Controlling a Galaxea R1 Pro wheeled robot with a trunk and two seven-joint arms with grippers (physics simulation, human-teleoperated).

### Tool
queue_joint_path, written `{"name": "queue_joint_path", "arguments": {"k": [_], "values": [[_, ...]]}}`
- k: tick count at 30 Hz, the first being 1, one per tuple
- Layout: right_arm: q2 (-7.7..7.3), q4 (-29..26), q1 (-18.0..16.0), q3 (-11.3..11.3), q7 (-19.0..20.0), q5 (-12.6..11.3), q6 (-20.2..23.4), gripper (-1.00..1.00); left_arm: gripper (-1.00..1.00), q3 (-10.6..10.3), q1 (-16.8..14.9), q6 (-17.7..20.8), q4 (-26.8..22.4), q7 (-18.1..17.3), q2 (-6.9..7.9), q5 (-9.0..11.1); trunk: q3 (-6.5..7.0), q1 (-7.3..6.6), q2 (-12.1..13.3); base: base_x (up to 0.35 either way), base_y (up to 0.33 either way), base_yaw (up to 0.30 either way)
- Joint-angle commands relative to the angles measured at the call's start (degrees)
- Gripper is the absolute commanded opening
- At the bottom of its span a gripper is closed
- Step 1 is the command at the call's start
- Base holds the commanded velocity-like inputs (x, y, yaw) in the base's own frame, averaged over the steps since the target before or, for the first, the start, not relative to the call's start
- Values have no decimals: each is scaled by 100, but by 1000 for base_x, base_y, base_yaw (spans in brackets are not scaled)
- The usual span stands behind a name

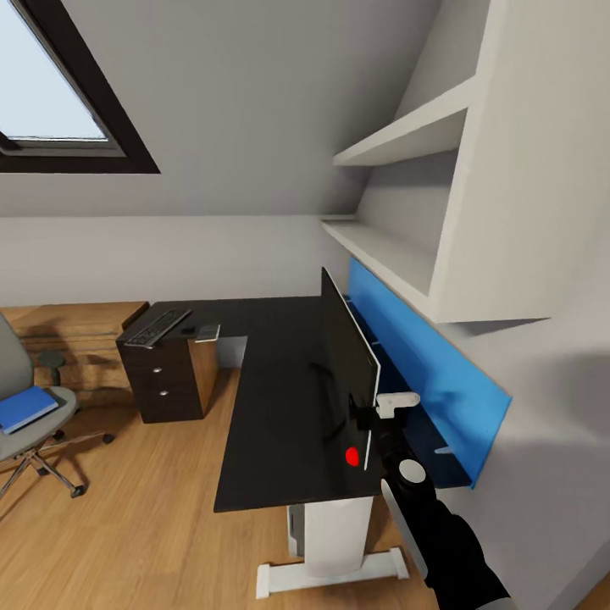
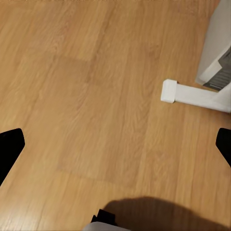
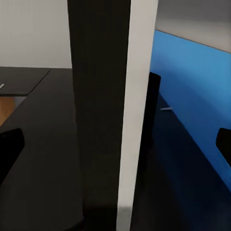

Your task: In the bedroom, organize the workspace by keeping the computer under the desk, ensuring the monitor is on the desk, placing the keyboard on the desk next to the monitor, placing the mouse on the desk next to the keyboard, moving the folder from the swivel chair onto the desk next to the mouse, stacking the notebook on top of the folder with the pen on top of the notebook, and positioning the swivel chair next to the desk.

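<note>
monitor (image 1: 349,373): upright on desk (image 1: 271,407), along the blue-panel edge near the front corner; done, though right gripper (image 1: 391,407) sits at its near end, jaws spread wide either side of the screen edge, not clamped
keyboard (image 1: 154,327): far wing of desk, over the drawer unit (image 1: 165,381); well apart from monitor; left to do
folder (image 1: 25,408): on swivel chair (image 1: 30,407) seat; left to do
small grey item (image 1: 207,332): beside keyboard, likely notebook; cannot tell
chair: well apart from desk
left gripper (image 2: 115,144): jaws wide, empty, over wood floor (image 2: 86,86)
room: sloped ceiling, skylight (image 1: 51,93), white shelves (image 1: 424,135)

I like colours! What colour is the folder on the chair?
Bright blue. The folder shows best in the head view.
</note>
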Motion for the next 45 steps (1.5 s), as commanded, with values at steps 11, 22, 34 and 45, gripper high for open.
{"name": "queue_joint_path", "arguments": {"k": [11,22,34,45], "values": [[-2,-7,-5,15,-36,14,41,100,100,-5,-4,-16,2,21,0,10,-12,5,-11,85,-1,0],[-2,-1,-5,16,-37,16,41,100,100,-3,-4,-16,2,21,0,10,-12,5,-11,3,-55,0],[-2,0,-5,15,-37,20,41,100,100,0,-4,-16,2,21,5,10,-12,5,-11,0,-14,0],[-2,2,-5,18,-29,23,41,100,100,-2,-4,-16,2,21,9,10,-12,5,-11,0,0,0]]}}
